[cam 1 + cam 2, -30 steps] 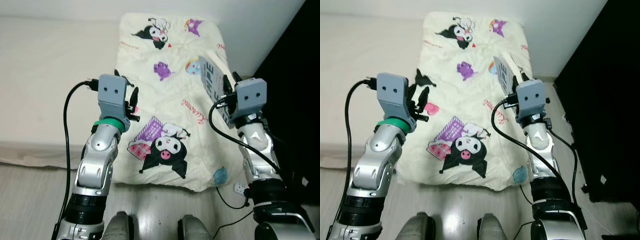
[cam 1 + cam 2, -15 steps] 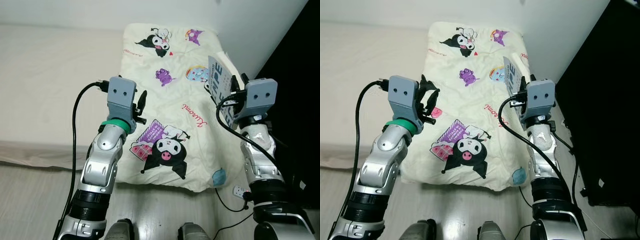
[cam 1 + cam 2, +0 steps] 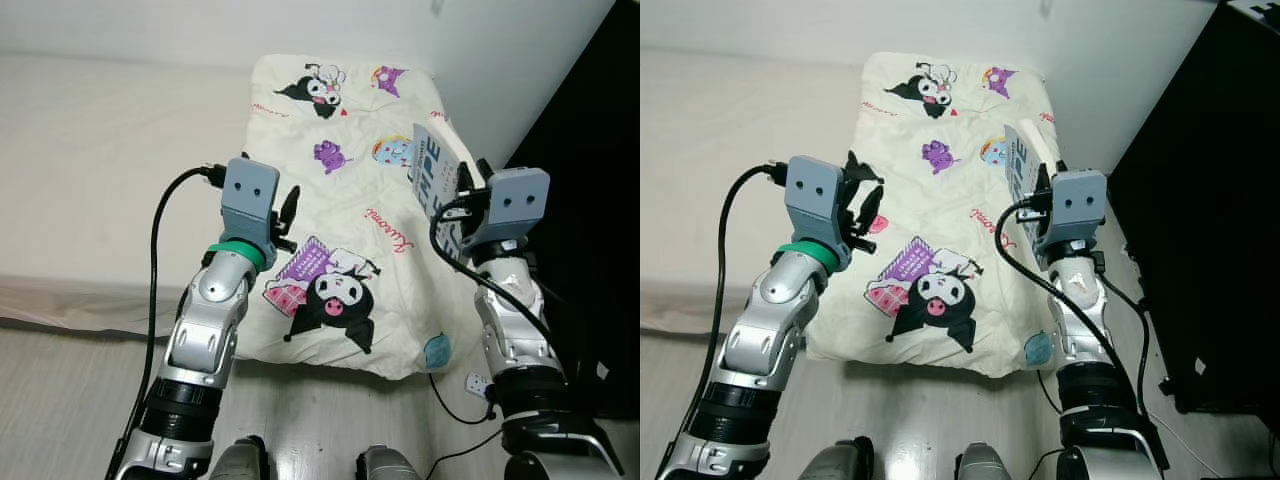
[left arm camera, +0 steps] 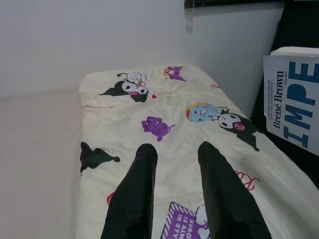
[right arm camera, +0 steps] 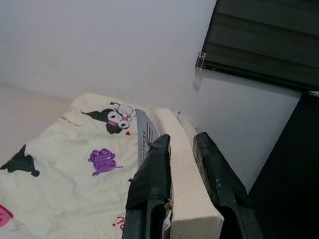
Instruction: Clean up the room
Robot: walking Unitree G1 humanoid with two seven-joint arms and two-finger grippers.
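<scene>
A white book [image 3: 436, 178] with big blue letters stands on edge above the right side of the cartoon-print quilt [image 3: 340, 190]. My right gripper [image 5: 180, 149] is shut on the book [image 5: 178, 159], one black finger on each cover. The book's cover [image 4: 294, 99] also shows in the left wrist view. My left gripper [image 4: 175, 152] is raised over the quilt's left part, its fingers [image 4: 137, 189] open with nothing between them.
The quilt [image 3: 940, 200] lies on a cream mattress [image 3: 100, 170] against a white wall. A black cabinet [image 3: 1210, 200] stands close on the right. A white plug [image 3: 478, 380] and black cables lie on the wooden floor [image 3: 60, 400] by my right leg.
The view has shifted as I move. The right gripper still holds the book upright; the left gripper stays open over the quilt.
</scene>
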